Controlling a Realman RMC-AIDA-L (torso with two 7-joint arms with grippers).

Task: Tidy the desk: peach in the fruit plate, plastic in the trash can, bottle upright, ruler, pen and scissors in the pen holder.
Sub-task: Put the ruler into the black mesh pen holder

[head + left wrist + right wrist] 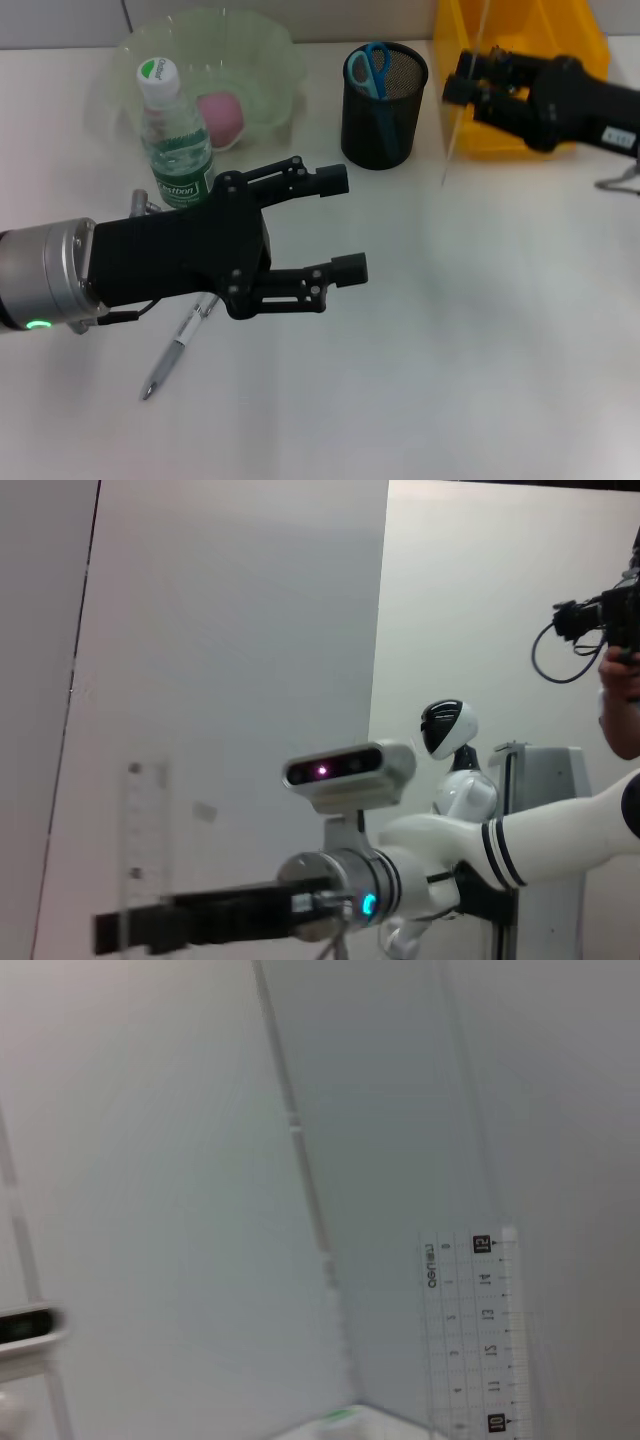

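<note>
A pale desk backed by grey wall panels carries a half-tidied spread. At the back left, a pink peach sits in the translucent green fruit plate, and a capped water bottle with a green label stands upright just in front of it. A black mesh pen holder stands near the middle back with blue-handled scissors in it, handles up. A yellow trash can fills the back right corner.

The left gripper hovers above the desk's left half, its fingers spread wide and holding nothing; a silver pen lies on the desk below and partly under it. The right gripper reaches in from the right in front of the trash can, to the right of the pen holder, pinching a clear ruler that hangs nearly upright, slightly tilted, its lower end above the desk. The right wrist view shows the ruler's printed scale against the wall; the left wrist view shows it clamped by the right arm's black fingers.
</note>
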